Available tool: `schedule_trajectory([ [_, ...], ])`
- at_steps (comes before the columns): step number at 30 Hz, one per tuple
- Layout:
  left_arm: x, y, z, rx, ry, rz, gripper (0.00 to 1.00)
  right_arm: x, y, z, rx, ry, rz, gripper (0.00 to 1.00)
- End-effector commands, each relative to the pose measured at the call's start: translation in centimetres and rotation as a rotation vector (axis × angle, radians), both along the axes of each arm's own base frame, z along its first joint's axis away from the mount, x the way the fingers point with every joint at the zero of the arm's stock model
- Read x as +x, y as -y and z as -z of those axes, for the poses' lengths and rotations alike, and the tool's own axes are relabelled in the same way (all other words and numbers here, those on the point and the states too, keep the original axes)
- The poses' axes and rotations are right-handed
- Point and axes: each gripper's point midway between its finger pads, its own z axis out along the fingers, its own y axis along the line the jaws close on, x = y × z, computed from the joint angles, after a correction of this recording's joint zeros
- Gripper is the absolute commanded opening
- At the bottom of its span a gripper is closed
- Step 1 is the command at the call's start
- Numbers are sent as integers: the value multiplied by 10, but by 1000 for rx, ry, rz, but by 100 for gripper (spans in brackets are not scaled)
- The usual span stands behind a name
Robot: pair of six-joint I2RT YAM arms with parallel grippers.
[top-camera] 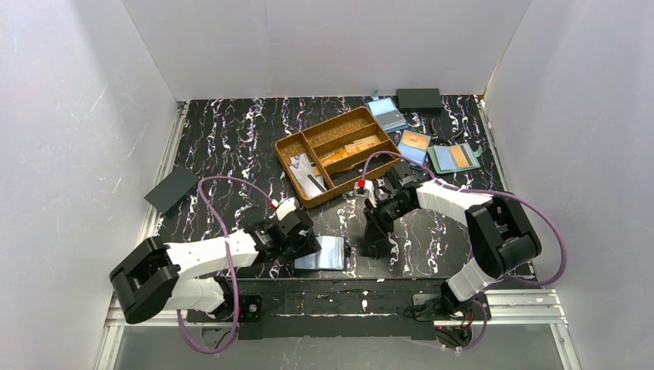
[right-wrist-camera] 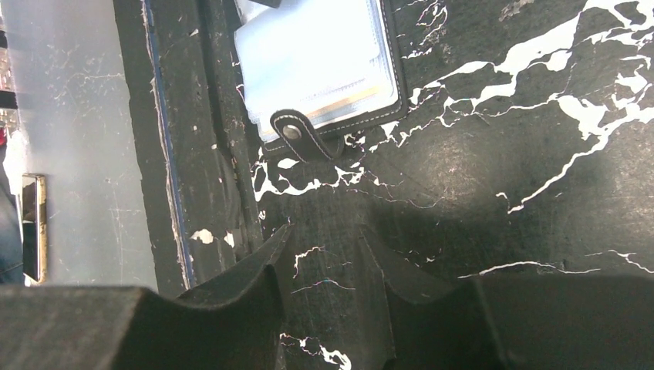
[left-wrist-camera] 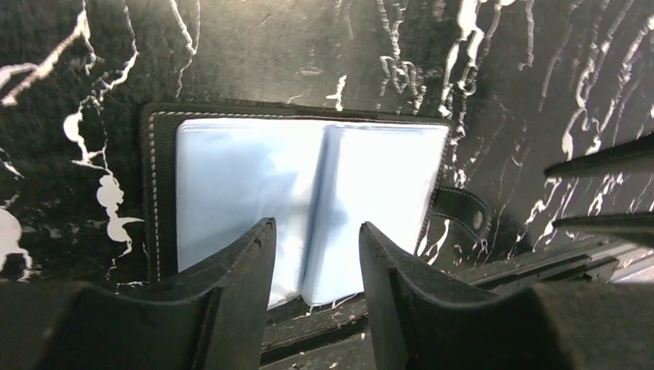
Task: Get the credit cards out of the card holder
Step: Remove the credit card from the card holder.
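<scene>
The card holder (top-camera: 322,253) lies open and flat near the table's front edge, black outside with light blue sleeves (left-wrist-camera: 308,193). Its snap tab (right-wrist-camera: 297,132) points toward the right arm. My left gripper (left-wrist-camera: 315,227) hovers just over the holder's left part, open, with nothing between its fingers (left-wrist-camera: 258,254). My right gripper (right-wrist-camera: 328,235) stands open and empty over bare marble to the right of the holder (right-wrist-camera: 316,62). Pale credit cards (top-camera: 307,171) with dark print lie in the tray's left compartment. I cannot tell whether any card sits inside the sleeves.
A brown divided tray (top-camera: 339,154) holds orange-tan cards in its middle sections. To its right lie blue holders (top-camera: 414,145) showing orange cards, a grey-green bifold (top-camera: 455,158) and a black box (top-camera: 419,98). A closed black holder (top-camera: 171,190) rests at the left.
</scene>
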Motion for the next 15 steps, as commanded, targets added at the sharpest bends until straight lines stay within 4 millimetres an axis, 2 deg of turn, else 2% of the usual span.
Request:
schedule_trajectory([
  [1,3,1,-28,-10,130,164,45,5,-7,-9,32,13,-21,41],
  [5,3,15,-55,-106,231,266,49,5,-7,-10,35,18,-25,41],
  [8,1,16,-62,-102,229,284,50,5,-7,-11,37,21,-25,41],
  [11,-1,18,-58,-80,189,289,50,5,-7,-11,36,22,-26,41],
  [15,-1,15,-45,39,131,271,51,5,-6,-10,31,21,-24,41],
])
